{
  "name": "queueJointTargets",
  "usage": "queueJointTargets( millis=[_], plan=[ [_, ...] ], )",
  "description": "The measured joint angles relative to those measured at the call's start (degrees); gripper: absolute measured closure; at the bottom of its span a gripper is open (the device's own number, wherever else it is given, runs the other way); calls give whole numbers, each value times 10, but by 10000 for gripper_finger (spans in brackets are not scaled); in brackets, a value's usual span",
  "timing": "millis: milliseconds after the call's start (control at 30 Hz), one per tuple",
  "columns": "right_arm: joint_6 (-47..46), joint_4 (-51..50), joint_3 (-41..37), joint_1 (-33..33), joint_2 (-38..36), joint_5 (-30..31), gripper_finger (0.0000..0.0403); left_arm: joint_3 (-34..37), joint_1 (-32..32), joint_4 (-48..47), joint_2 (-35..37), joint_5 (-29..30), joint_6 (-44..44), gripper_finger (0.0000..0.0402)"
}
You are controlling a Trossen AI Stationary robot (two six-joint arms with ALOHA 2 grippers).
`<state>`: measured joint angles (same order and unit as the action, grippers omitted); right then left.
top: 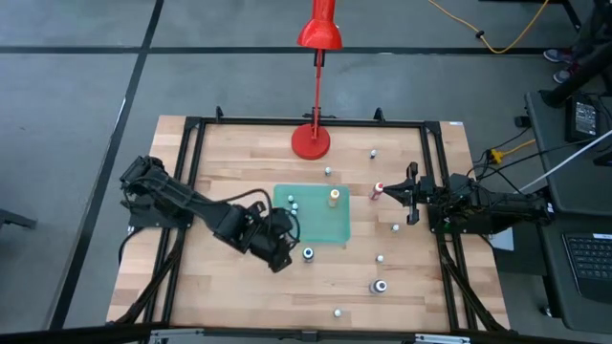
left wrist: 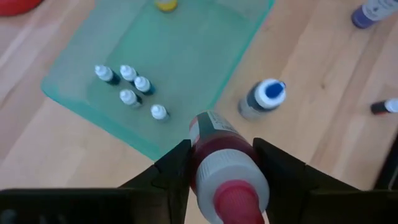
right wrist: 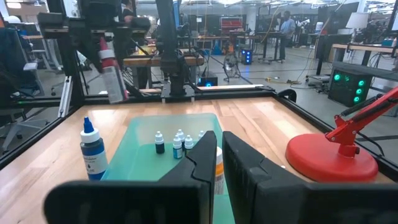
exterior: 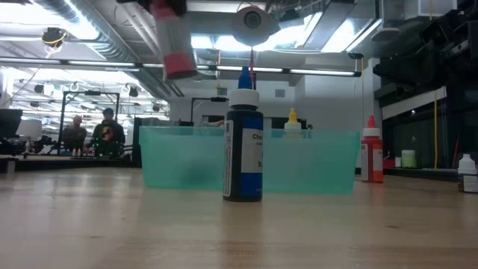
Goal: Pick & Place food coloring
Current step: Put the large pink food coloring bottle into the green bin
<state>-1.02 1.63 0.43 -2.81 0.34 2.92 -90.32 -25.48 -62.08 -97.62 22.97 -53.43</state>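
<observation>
— Wooden table [top: 239, 162] under a black frame, seen from above: what sits on it?
— A green tray [top: 330, 227] in the middle, a red lamp [top: 312, 139] behind it. The left gripper [top: 278, 250] hangs at the tray's near-left corner; the right gripper [top: 409, 194] waits at the tray's right side. Small food coloring bottles lie scattered on the wood, and a blue-capped bottle [top: 308, 253] stands just off the tray's front edge.

— And level with the table?
— That blue-capped bottle [exterior: 243, 146] stands upright in front of the tray [exterior: 179, 161]. A yellow-tipped bottle [exterior: 292, 123] shows inside the tray, a red bottle [exterior: 371, 151] to its right. High up, a blurred red-capped bottle [exterior: 173, 41] hangs in the air.

— Left wrist?
— The left gripper [left wrist: 219, 167] is clenched around a red food coloring bottle [left wrist: 225, 168], cap toward the camera, above the tray's corner. Five tiny white-capped bottles [left wrist: 132, 90] cluster inside the tray [left wrist: 186, 56].

— Right wrist?
— The right gripper [right wrist: 219, 155] has its fingers nearly together with only a narrow gap, nothing gripped. Across the tray, the other arm holds the red bottle [right wrist: 112, 71] aloft.
</observation>
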Motion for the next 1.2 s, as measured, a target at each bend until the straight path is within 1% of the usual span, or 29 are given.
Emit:
queueJointTargets(
  millis=[167,300,400,667,767,900,1000,1100,1200],
  plan=[
    [0,0,0,0,0,0,372,0,28,20,0,-2,43,254],
    [0,0,0,0,0,0,372,0,49,24,0,-14,86,254],
    [0,0,0,0,0,0,372,0,67,24,0,-30,137,254],
    [0,0,0,0,0,0,372,2,130,27,0,-33,316,255],
    [0,0,0,0,0,0,372,40,157,83,0,-68,383,255],
    [0,0,0,0,0,0,372,127,183,208,0,-135,461,255],
    [0,0,0,0,0,0,372,172,195,280,0,-149,502,255],
    [0,0,0,0,0,0,372,169,207,277,0,-155,536,255],
    [0,0,0,0,0,0,372,149,221,280,0,-188,547,255]
  ],
)
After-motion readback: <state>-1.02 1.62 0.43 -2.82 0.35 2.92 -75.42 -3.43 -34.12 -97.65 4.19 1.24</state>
